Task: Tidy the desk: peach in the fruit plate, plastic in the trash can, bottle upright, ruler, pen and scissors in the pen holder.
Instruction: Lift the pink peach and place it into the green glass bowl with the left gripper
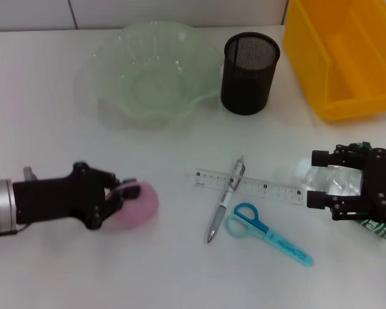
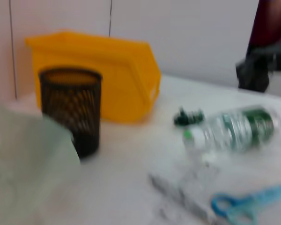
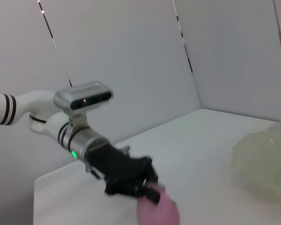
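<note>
Gripping peach, left gripper, table-level

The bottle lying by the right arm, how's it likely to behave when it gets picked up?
The bottle lies on its side and is round, so it could roll if nudged. It looks like clear thin plastic, probably light, and may flex under a squeeze. The right tool hovers above it; smooth walls might slip.
</note>
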Controlling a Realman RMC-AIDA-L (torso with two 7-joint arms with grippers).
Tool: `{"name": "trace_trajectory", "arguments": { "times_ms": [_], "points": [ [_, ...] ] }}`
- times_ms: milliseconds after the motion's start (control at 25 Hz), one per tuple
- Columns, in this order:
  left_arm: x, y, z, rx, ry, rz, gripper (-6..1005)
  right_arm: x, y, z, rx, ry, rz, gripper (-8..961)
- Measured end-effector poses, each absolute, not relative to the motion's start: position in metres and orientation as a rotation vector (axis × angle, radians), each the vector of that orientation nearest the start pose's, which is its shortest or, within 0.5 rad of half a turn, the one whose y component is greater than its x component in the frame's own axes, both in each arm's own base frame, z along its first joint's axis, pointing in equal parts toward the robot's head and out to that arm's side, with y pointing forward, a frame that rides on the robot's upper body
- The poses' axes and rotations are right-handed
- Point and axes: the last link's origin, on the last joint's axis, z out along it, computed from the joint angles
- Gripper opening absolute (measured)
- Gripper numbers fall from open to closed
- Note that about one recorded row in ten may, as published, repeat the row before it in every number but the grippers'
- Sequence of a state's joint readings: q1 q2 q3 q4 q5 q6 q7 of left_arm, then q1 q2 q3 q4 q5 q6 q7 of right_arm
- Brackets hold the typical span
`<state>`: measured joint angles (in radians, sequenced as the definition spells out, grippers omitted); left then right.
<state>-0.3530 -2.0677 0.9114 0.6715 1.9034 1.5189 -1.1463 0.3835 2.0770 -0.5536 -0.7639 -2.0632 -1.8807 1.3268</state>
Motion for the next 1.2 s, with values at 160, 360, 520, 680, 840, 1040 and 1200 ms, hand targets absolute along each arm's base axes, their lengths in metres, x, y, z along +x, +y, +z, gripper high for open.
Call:
{"name": "trace_trajectory", "arguments": {
  "times_ms": [160,360,520,680,840,1040,1200],
  "points": [
    [-0.279,0.303,0.0,-2.646,-0.366,-0.734,71,0.287,0.265,0.032,-2.792,0.597,0.837,837],
    [-0.253,0.35,0.008,-2.496,-0.388,-0.794,48,0.287,0.265,0.032,-2.792,0.597,0.837,836],
    [-0.245,0.392,-0.006,-2.407,-0.521,-0.684,66,0.287,0.265,0.031,-2.792,0.598,0.838,836],
    [-0.24,0.414,-0.019,-2.368,-0.568,-0.589,84,0.287,0.265,0.031,-2.792,0.603,0.84,836],
    [-0.236,0.426,-0.026,-2.331,-0.58,-0.532,102,0.287,0.265,0.031,-2.791,0.608,0.843,836],
    [-0.236,0.427,-0.027,-2.325,-0.584,-0.523,224,0.288,0.265,0.031,-2.788,0.613,0.845,835],
    [-0.234,0.43,-0.028,-2.318,-0.582,-0.515,341,0.288,0.265,0.031,-2.783,0.616,0.842,835]
  ]
}}
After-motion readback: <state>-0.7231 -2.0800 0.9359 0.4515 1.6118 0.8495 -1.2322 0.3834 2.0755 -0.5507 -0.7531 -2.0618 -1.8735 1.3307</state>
